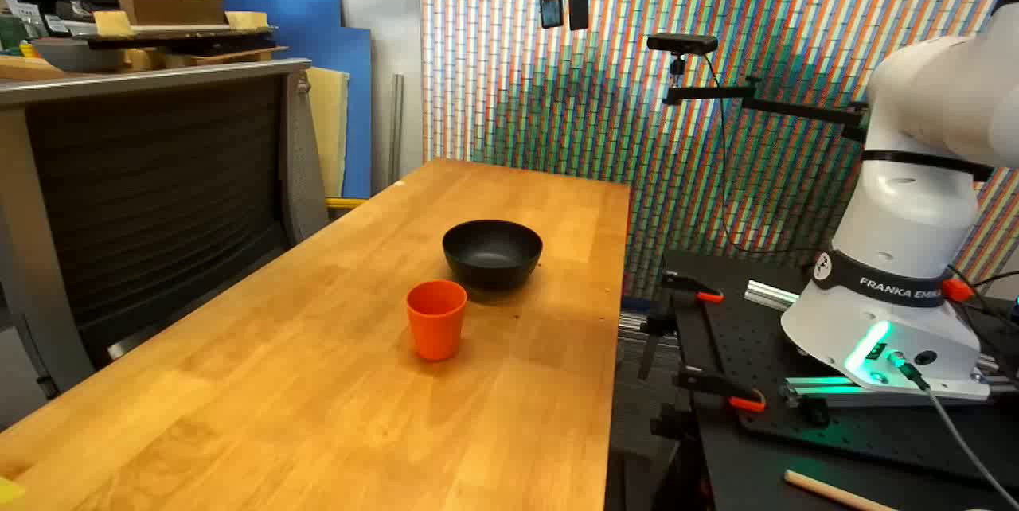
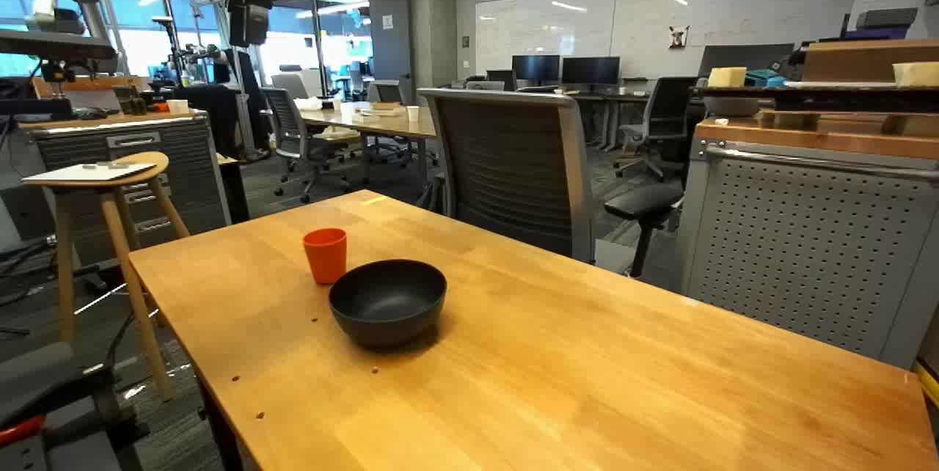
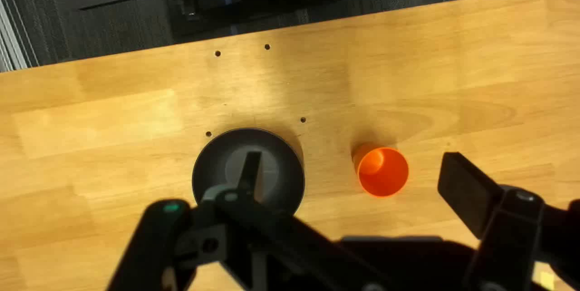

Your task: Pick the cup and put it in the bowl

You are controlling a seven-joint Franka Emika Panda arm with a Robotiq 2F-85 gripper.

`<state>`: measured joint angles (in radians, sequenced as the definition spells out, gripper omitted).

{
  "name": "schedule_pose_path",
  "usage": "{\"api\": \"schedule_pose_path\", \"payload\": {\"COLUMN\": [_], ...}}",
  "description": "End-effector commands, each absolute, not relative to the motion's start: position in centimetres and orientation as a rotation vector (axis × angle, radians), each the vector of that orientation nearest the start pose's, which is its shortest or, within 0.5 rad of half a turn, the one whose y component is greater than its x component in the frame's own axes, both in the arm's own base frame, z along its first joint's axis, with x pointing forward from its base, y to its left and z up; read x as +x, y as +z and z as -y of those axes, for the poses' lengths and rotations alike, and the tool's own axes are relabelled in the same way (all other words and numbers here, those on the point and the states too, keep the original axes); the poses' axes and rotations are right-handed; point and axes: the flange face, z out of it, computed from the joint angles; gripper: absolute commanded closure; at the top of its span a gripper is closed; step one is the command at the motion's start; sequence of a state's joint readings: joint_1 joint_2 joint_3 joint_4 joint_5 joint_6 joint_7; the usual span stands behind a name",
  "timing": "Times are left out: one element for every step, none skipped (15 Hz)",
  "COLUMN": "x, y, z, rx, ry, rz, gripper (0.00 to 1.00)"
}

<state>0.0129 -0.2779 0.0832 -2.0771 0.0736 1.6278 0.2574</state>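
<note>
The orange-red cup stands upright on the wooden table in both exterior views (image 1: 436, 321) (image 2: 326, 257). It also shows in the wrist view (image 3: 383, 172), open end up, with nothing seen inside. The round black bowl stands upright beside it, apart from it (image 1: 493, 255) (image 2: 387, 304). In the wrist view the bowl (image 3: 283, 168) is partly hidden behind a finger. My gripper (image 1: 565, 13) is high above the table, well clear of both things. In the wrist view its two fingers (image 3: 352, 155) are spread wide with nothing between them, so it is open and empty.
The wooden table (image 1: 318, 384) carries the cup and bowl. A chair (image 2: 510, 170) stands along one long side. The robot's base (image 1: 884, 328) sits on a black bench (image 1: 716, 447) past the opposite edge. A camera on an arm (image 1: 682, 43) stands near the back wall.
</note>
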Motion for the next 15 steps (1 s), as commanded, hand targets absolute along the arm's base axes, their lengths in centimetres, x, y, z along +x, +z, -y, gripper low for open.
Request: {"api": "schedule_pose_path", "payload": {"x": [45.2,45.2,45.1,45.1,45.6,46.6,47.9,49.0,50.5,52.1,53.4,54.6,55.8,56.7,57.5], "y": [53.4,53.5,53.7,53.7,52.9,51.6,50.1,48.8,47.0,45.1,43.3,41.5,39.7,38.1,36.6], "z": [-5.4,-5.4,-5.4,-5.4,-5.3,-5.6,-6.3,-6.9,-7.8,-8.8,-9.7,-10.8,-11.7,-12.4,-13.0], "rx": [-3.098,-3.098,-3.098,-3.098,-3.091,-3.083,-3.097,-3.097,-3.084,-3.079,-3.076,-3.070,-3.067,-3.068,-3.072], "ry": [0.274,0.269,0.266,0.265,0.291,0.328,0.346,0.347,0.354,0.354,0.355,0.356,0.356,0.356,0.363], "rz": [-0.275,-0.274,-0.274,-0.274,-0.300,-0.285,-0.306,-0.310,-0.295,-0.286,-0.279,-0.265,-0.257,-0.261,-0.271], "gripper": [0.00,0.00,0.00,0.00,0.00,0.00,0.00,0.00,0.00,0.00,0.00,0.00,0.00,0.00,0.00]}}
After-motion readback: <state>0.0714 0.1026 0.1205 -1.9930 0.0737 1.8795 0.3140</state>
